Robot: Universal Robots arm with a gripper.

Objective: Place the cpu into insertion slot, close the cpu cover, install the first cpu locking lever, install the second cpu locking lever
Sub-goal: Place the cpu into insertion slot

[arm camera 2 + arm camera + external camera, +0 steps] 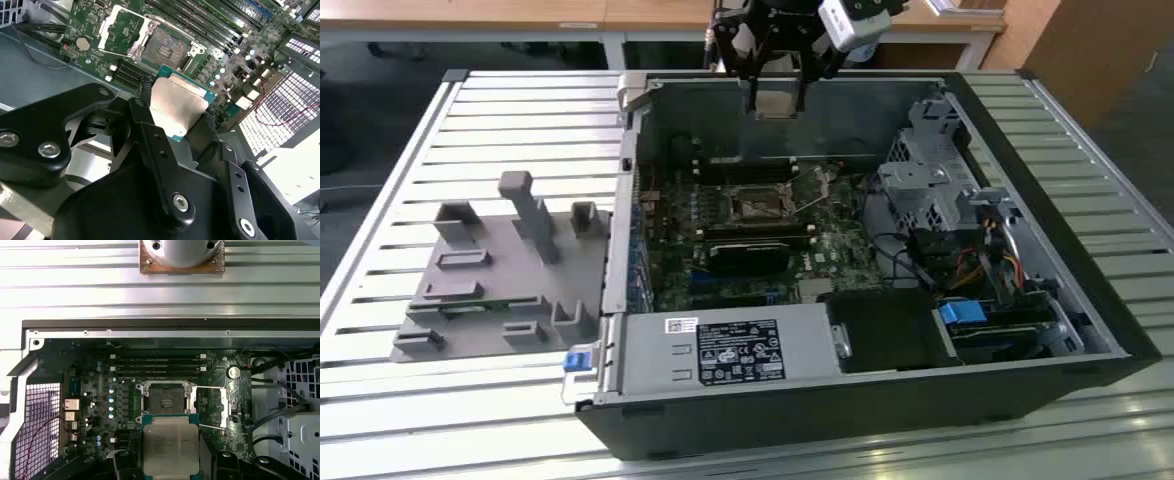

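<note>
Cpu (171,445), one, held in claw (775,98), one insertion slot (164,399) uncovered

Silvery sq. cpu (171,447) held well above empty insertion slot (164,399) w/ cover (212,405) open.

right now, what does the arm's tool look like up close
In the second wrist view, the black two-finger tool is built from matte black link bars with rounded ends, pinned by shiny silver screws. Its fingers are slim black bars with small holes along them. In the exterior view, a white camera housing sits beside the black wrist.
</note>
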